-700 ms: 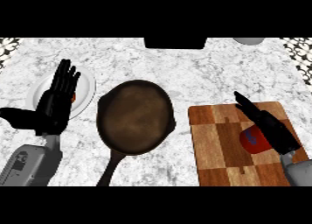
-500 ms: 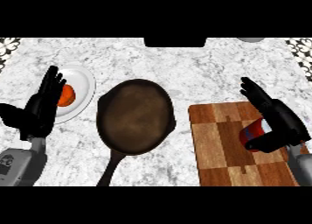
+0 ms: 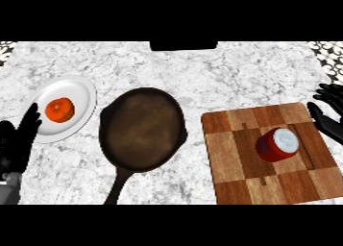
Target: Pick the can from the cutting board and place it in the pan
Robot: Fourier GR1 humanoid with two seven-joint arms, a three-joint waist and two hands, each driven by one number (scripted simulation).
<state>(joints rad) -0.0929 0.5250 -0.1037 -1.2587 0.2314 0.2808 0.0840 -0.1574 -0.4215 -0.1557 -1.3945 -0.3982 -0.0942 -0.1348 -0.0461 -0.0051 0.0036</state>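
Wooden cutting board point(image 3: 273, 153) sits nearest you, right of the pan point(image 3: 143, 129), and the red can point(image 3: 277, 144) stands upright on it, pale end facing up. Your right hand point(image 3: 333, 119) is just off the board's right edge, fingers spread and holding nothing, with the can to its left and a touch nearer you. That hand is by far the closer one, so I'd reach with it. Left of the pan, your left hand point(image 3: 16, 142) rests open by the white plate point(image 3: 81, 96) with its orange fruit point(image 3: 59, 110). Nothing on the table point(image 3: 224, 77) blocks the board-to-pan path. Farther back, a dark block point(image 3: 184, 45) sits at the table's far edge.
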